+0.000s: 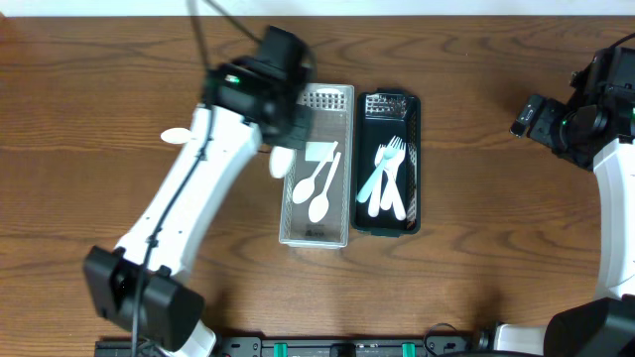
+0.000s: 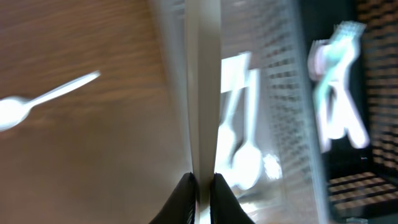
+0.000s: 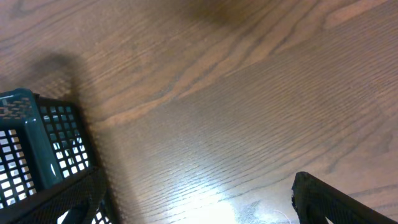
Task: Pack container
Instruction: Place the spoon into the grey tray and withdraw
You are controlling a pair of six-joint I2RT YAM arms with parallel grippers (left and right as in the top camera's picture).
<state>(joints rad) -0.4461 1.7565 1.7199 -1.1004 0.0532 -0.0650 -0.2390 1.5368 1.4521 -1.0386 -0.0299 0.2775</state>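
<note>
My left gripper point(image 1: 288, 117) point(image 2: 202, 186) is shut on the flat handle of a white spoon point(image 2: 204, 93). Its bowl point(image 1: 281, 162) hangs just outside the left wall of the white mesh basket point(image 1: 316, 238). That basket holds two white spoons point(image 1: 319, 203) point(image 2: 245, 162). The dark green basket point(image 1: 387, 228) beside it holds light blue and white forks point(image 1: 387, 169) point(image 2: 336, 56). Another white spoon point(image 1: 177, 136) point(image 2: 12, 112) lies on the table to the left. My right gripper point(image 1: 526, 117) point(image 3: 193, 186) is open and empty over bare wood at the right.
The two baskets stand side by side, touching, in the middle of the wooden table. A corner of the dark green basket point(image 3: 31, 137) shows at the left of the right wrist view. The left wrist view is blurred.
</note>
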